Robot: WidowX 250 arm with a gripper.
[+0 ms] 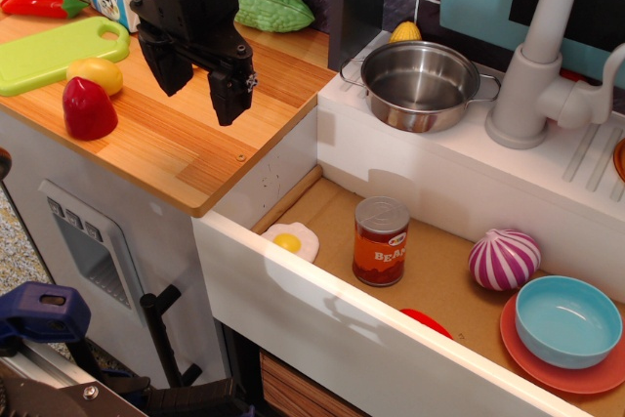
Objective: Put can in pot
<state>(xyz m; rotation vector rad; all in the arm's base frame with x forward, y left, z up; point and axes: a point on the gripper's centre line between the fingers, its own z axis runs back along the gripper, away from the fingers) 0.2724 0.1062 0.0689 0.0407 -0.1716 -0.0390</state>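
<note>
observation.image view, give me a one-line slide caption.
Open gripper hovers over the wooden counter; beans can stands upright in the sink, empty steel pot behind.

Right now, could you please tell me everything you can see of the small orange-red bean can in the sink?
The small cylindrical can with the orange-red label stands upright on the tan floor of the white sink basin. Its ribbed silver-grey lid looks metallic; the label shows white lettering, partly turned away. Nothing touches it: the fried-egg toy lies to its left, the purple-and-white striped onion to its right. The black gripper hangs apart, over the wooden counter.

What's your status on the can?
Gripper open, empty, over the counter. Can upright in the sink, untouched. Pot empty, path clear.
</note>
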